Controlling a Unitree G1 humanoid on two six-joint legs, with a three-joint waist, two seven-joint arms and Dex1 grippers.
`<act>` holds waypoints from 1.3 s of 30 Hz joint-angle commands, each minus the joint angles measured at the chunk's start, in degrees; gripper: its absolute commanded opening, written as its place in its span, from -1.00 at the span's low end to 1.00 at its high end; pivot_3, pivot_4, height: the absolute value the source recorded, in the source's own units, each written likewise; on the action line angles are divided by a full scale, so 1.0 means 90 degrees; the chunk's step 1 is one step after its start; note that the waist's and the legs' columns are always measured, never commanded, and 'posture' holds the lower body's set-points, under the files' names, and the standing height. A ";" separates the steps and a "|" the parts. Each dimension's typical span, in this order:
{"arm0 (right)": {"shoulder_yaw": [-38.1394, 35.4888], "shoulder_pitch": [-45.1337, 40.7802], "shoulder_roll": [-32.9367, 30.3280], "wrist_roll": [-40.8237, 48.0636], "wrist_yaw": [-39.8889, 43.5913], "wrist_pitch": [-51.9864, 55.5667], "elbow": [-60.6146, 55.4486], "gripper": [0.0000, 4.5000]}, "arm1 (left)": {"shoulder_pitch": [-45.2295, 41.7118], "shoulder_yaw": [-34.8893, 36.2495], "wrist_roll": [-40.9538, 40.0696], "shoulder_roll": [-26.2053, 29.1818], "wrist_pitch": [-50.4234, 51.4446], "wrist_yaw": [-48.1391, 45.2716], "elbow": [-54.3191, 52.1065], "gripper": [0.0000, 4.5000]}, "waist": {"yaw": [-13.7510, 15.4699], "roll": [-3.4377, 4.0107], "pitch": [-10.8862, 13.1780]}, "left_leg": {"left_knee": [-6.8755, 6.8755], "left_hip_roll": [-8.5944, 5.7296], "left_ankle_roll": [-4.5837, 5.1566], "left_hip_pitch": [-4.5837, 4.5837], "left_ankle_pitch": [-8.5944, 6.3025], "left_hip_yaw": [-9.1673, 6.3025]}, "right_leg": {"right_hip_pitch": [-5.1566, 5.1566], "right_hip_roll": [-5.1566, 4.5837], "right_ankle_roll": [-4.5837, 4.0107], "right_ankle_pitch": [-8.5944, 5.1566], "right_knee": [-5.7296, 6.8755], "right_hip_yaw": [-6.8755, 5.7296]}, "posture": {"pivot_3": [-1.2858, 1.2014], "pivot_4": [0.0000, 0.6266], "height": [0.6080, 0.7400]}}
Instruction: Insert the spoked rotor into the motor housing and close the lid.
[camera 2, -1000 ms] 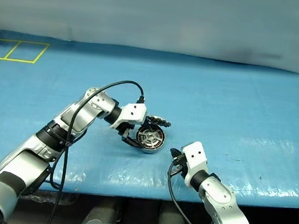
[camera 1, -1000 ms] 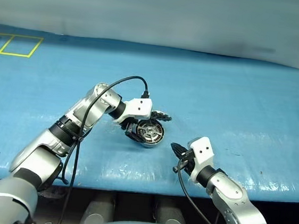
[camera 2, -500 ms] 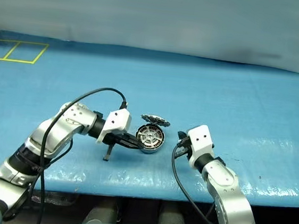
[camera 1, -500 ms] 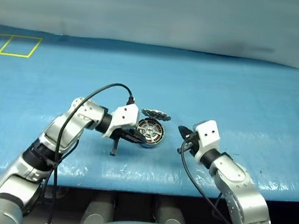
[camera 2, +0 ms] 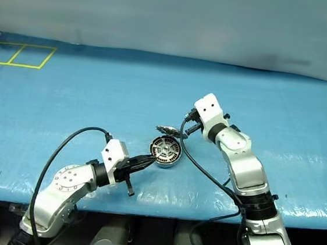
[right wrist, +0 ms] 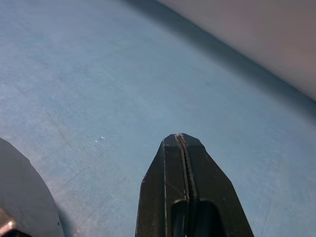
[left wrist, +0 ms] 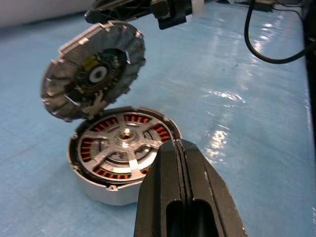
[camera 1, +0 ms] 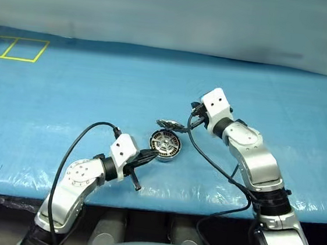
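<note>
Motor housing (left wrist: pixel 121 158) seated on blue table cover (camera 1: pixel 67 95), spoked rotor (left wrist: pixel 124 143) lodged inside. Lid (left wrist: pixel 94 74) propped tilted at housing's rim. Left gripper (left wrist: pixel 178 148) pressed closed beside housing, nothing held. Right gripper (right wrist: pixel 180 140) likewise closed, empty, near lid.

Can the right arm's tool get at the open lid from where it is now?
Probably yes. The right tool, shut, hovers right beside the raised lid, with nothing between them; the left tool sits on the housing's other side.

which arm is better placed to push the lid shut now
Right, probably. The right gripper, fingers shut, sits just above the raised lid, which stands tilted open over the motor housing. The left gripper is low beside the housing.
</note>
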 commanded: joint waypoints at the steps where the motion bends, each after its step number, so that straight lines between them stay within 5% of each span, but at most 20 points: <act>1: 0.0110 -0.0323 -0.0071 0.0112 0.0616 -0.0358 0.0329 -1.00 | 0.0246 -0.0100 0.0295 0.0061 -0.0925 0.0177 0.0090 -0.99 | 0.0005 0.0000 0.0000 | 0.0000 -0.0001 0.0000 0.0000 0.0000 0.0002 | -0.0001 0.0000 0.0000 0.0000 -0.0001 0.0001 | 0.03 -0.52 1.00; 12: 0.0273 -0.0300 0.0108 0.0546 0.1784 -0.0324 0.0768 -1.00 | 0.0567 -0.0113 0.0193 -0.0095 -0.2465 0.0167 0.1368 -0.99 | -0.0013 0.0002 0.0000 | -0.0004 -0.0001 0.0002 -0.0003 0.0000 0.0005 | -0.0005 -0.0001 0.0000 0.0002 -0.0009 0.0001 | 0.03 -0.52 1.00; 31: -0.0079 0.2022 0.1531 0.1436 0.0373 0.0572 -0.0910 -1.00 | 0.1022 -0.0117 -0.0215 -0.0391 -0.2723 0.0312 0.1526 -0.99 | -0.0019 0.0009 -0.0004 | -0.0022 0.0004 0.0000 -0.0002 -0.0001 0.0004 | -0.0011 0.0000 -0.0001 -0.0001 -0.0015 0.0001 | 0.03 -0.52 1.00; 39: 0.0086 0.2303 0.1473 0.1452 0.0349 0.0424 -0.1169 -1.00 | 0.1008 -0.0124 -0.0221 -0.0421 -0.2741 0.0326 0.1604 -0.99 | -0.0039 0.0020 -0.0013 | -0.0023 0.0005 -0.0002 0.0000 -0.0003 0.0003 | -0.0009 -0.0001 -0.0002 -0.0003 -0.0018 0.0001 | 0.03 -0.52 1.00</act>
